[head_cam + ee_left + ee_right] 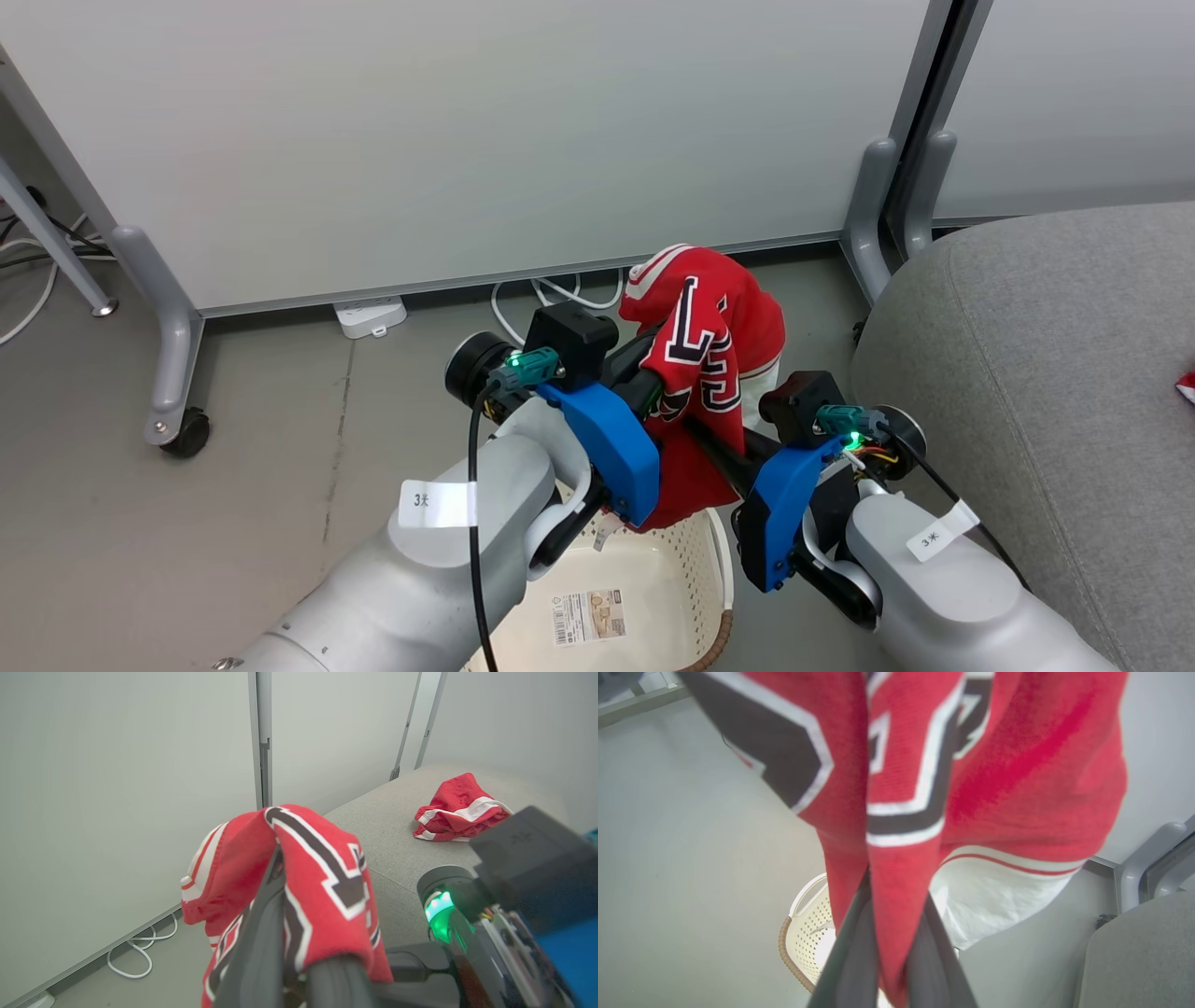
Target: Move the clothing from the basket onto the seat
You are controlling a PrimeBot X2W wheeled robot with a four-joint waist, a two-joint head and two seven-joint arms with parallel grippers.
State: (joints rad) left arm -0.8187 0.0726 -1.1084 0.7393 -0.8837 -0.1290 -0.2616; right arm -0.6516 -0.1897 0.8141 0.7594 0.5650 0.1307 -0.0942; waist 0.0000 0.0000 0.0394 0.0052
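Note:
The red jersey (709, 345) with black white-edged lettering hangs in the air above the basket (714, 569), held between both grippers. My left gripper (653, 387) is shut on its upper fold, and in the left wrist view the cloth drapes over the left gripper (285, 891). My right gripper (705, 434) pinches the jersey from the right, with the fabric running down between the fingers of the right gripper (894, 914). The striped red piece (460, 809) lies crumpled on the grey seat (397, 840). The cream basket (803, 933) stands on the floor below, its paper label (588, 616) showing.
The seat (1046, 373) rises at the right, close to my right arm. White partition panels (467, 140) on grey legs with a caster (187, 434) stand behind. A white power strip (371, 315) and looped cables (532, 303) lie on the grey floor by the panel.

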